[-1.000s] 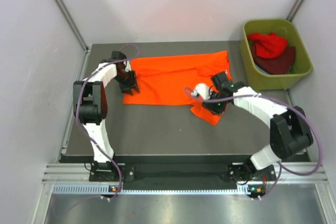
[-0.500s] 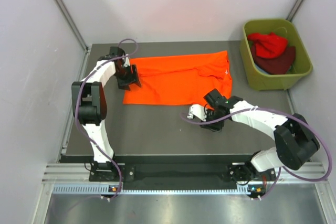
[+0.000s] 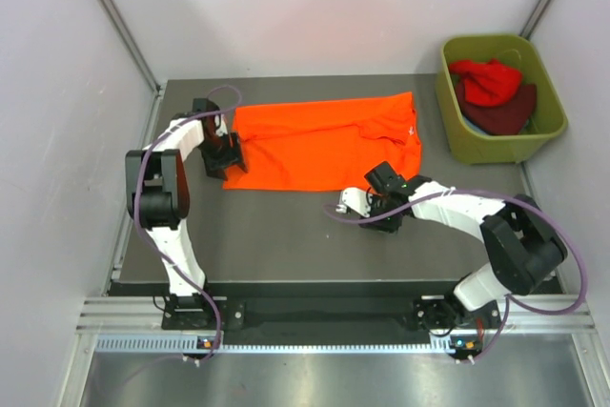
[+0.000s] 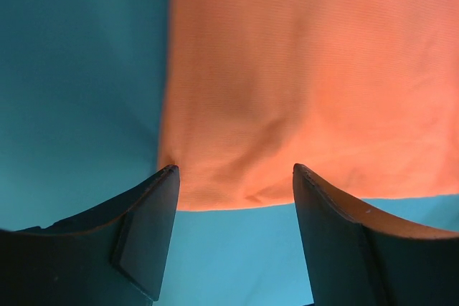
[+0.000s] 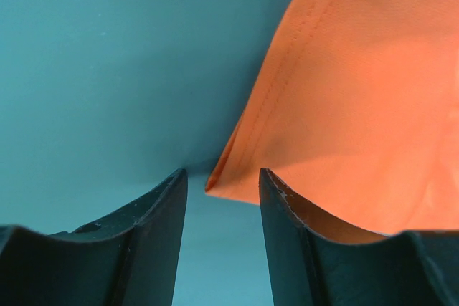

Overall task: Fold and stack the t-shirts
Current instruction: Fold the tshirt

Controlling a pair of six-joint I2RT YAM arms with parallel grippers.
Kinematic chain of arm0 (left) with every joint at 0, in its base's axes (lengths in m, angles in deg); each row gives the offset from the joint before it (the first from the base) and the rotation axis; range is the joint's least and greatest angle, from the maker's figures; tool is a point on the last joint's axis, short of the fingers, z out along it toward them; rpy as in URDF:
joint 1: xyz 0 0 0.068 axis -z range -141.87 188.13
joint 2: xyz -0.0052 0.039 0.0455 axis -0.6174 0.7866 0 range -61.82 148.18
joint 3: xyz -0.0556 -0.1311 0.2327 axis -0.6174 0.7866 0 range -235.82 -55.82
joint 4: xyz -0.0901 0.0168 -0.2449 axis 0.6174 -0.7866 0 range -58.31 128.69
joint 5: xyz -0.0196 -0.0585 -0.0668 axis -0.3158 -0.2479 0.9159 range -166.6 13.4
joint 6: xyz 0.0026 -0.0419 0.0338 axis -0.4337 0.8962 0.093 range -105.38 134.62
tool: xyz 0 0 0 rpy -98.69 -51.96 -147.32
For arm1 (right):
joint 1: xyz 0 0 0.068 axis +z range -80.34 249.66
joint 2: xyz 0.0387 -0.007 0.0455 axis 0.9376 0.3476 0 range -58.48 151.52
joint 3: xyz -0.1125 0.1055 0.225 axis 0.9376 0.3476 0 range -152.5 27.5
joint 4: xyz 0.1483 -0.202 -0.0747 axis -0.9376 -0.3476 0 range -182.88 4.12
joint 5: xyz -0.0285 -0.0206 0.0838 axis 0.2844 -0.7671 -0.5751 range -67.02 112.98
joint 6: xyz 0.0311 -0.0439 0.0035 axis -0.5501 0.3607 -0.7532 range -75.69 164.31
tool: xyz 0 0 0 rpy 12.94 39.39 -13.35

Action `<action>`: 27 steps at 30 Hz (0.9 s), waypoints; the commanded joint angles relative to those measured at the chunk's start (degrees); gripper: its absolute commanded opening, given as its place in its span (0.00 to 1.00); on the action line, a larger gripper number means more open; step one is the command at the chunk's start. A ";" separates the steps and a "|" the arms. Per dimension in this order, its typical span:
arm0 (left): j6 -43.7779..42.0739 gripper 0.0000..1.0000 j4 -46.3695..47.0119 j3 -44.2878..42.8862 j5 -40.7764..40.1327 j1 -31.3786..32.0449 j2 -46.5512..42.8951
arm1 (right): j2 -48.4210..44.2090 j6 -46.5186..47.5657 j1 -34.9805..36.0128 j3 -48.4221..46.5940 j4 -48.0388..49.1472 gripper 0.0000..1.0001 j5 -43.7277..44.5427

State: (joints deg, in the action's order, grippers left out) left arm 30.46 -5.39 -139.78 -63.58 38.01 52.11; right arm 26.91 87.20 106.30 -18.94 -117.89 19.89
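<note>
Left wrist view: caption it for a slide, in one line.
Open left hand facing a corner of the orange t-shirt lying flat on the table.

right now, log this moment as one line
task: fold orange t-shirt | left gripper: open, at near-left corner | right gripper: open, by near-right edge | shirt: flat on table, unheld | tub: red shirt, maroon shirt
</note>
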 commanded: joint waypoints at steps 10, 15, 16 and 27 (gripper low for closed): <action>2.53 0.69 -0.22 2.13 -2.21 -4.10 -1.08 | 0.75 0.79 0.27 1.87 3.97 0.16 6.60; 3.32 0.70 0.57 4.51 -1.68 -4.10 -0.82 | 0.13 0.17 -0.08 -0.40 3.97 0.04 8.10; 3.32 0.70 0.66 4.68 -1.68 -4.10 -0.55 | 0.31 0.09 -0.25 -1.02 3.80 0.03 8.28; 3.41 0.14 -1.01 5.65 -0.89 -4.36 -0.90 | 1.54 0.09 -1.40 -7.09 3.53 0.03 8.89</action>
State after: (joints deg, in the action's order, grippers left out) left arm 33.58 -5.39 -135.67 -64.63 33.97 52.13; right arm 28.22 87.64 105.45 -23.20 -115.11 28.00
